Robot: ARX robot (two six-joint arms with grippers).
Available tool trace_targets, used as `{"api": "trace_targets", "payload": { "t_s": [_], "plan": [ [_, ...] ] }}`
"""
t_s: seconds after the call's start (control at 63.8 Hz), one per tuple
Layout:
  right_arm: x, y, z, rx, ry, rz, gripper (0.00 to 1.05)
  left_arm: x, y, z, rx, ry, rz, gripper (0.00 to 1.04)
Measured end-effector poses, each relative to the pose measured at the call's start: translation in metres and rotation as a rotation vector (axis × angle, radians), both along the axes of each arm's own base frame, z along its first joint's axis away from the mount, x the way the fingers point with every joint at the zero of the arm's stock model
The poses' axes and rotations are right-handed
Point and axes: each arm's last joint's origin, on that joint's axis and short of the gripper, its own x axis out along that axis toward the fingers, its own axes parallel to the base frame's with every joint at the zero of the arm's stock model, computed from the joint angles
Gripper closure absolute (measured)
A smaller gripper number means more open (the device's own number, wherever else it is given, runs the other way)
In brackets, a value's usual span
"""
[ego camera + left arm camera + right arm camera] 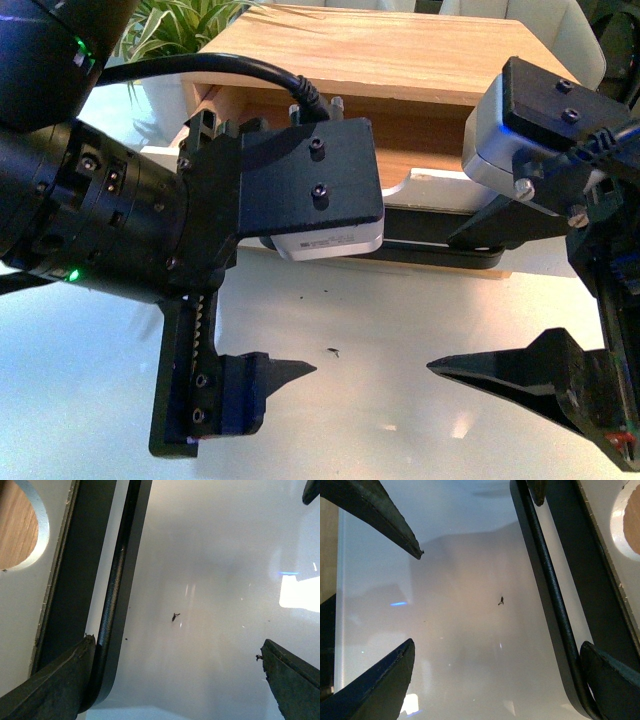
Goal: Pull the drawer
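Note:
The drawer's white front (432,190) shows below the wooden cabinet (380,50), mostly hidden by both wrist cameras. Its half-round notch (27,530) shows light wood behind it. The long black bar handle (440,256) (117,590) (546,590) runs in front of it. My left gripper (300,315) (175,680) is open, with one finger (57,690) tucked between the bar and the white front and the other (295,680) out over the table. My right gripper (440,300) (497,680) is open the same way, one finger (612,680) behind the bar.
A glossy white table (380,420) lies under both grippers, with a small dark speck (332,351) on it. A potted plant (170,30) stands at the back left beside the cabinet. The left gripper's fingertip (390,520) shows close by in the right wrist view.

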Motion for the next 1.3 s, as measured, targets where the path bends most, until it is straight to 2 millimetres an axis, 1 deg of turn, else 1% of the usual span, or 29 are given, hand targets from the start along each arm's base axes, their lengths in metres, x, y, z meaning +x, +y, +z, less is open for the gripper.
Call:
{"api": "trace_targets", "payload": {
  "t_s": [0.125, 0.188, 0.235, 0.267, 0.329, 0.392, 0.455, 0.518, 0.565, 0.58, 0.612, 0.643, 0.69, 0.784, 0.863, 0.973, 1.051, 1.208, 1.239, 1.286, 1.302],
  "plan": [
    [-0.006, -0.002, 0.005, 0.051, -0.054, -0.034, 0.09, -0.008, 0.001, 0.002, -0.061, -0.026, 0.039, 0.07],
    [-0.010, -0.005, 0.012, 0.091, -0.086, -0.072, 0.09, -0.014, 0.001, 0.008, -0.124, -0.045, 0.064, 0.07],
    [-0.016, -0.010, 0.020, 0.137, -0.114, -0.101, 0.09, -0.020, 0.001, 0.020, -0.212, -0.057, 0.079, 0.07],
    [-0.022, -0.016, 0.027, 0.181, -0.139, -0.139, 0.09, -0.026, 0.002, 0.032, -0.279, -0.083, 0.096, 0.07],
    [-0.030, -0.023, 0.035, 0.232, -0.161, -0.185, 0.09, -0.036, 0.004, 0.051, -0.371, -0.112, 0.146, 0.07],
    [-0.045, -0.037, 0.042, 0.298, -0.216, -0.285, 0.09, -0.051, 0.013, 0.069, -0.478, -0.145, 0.234, 0.07],
    [-0.053, -0.044, 0.045, 0.337, -0.246, -0.355, 0.09, -0.060, 0.020, 0.076, -0.545, -0.175, 0.314, 0.07],
    [-0.063, -0.055, 0.048, 0.377, -0.306, -0.453, 0.09, -0.071, 0.032, 0.083, -0.653, -0.218, 0.413, 0.07],
    [-0.072, -0.065, 0.049, 0.409, -0.345, -0.546, 0.09, -0.083, 0.044, 0.090, -0.759, -0.234, 0.502, 0.07],
    [-0.074, -0.066, 0.049, 0.418, -0.349, -0.561, 0.09, -0.085, 0.046, 0.092, -0.772, -0.239, 0.511, 0.07],
    [-0.082, -0.074, 0.048, 0.447, -0.365, -0.629, 0.09, -0.095, 0.055, 0.095, -0.830, -0.248, 0.597, 0.07],
    [-0.088, -0.080, 0.048, 0.471, -0.373, -0.685, 0.09, -0.102, 0.061, 0.096, -0.856, -0.255, 0.644, 0.07],
    [-0.100, -0.090, 0.046, 0.512, -0.380, -0.762, 0.09, -0.115, 0.070, 0.096, -0.890, -0.253, 0.712, 0.07],
    [-0.122, -0.102, 0.042, 0.564, -0.387, -0.871, 0.09, -0.138, 0.084, 0.089, -0.920, -0.250, 0.839, 0.07],
    [-0.144, -0.110, 0.036, 0.608, -0.389, -0.946, 0.09, -0.159, 0.093, 0.075, -0.901, -0.257, 0.916, 0.07],
    [-0.167, -0.119, 0.031, 0.680, -0.397, -1.051, 0.09, -0.180, 0.109, 0.059, -0.889, -0.265, 1.041, 0.07],
    [-0.171, -0.123, 0.030, 0.712, -0.402, -1.109, 0.09, -0.184, 0.116, 0.050, -0.915, -0.257, 1.086, 0.07],
    [-0.171, -0.123, 0.031, 0.733, -0.391, -1.114, 0.09, -0.185, 0.117, 0.050, -0.934, -0.250, 1.097, 0.07],
    [-0.172, -0.123, 0.030, 0.731, -0.409, -1.125, 0.11, -0.185, 0.117, 0.050, -0.935, -0.252, 1.100, 0.07],
    [-0.172, -0.122, 0.027, 0.719, -0.462, -1.161, 0.21, -0.185, 0.119, 0.049, -0.928, -0.316, 1.161, 0.17],
    [-0.172, -0.121, 0.026, 0.717, -0.466, -1.165, 0.23, -0.185, 0.119, 0.049, -0.926, -0.326, 1.176, 0.18]
  ]
}}
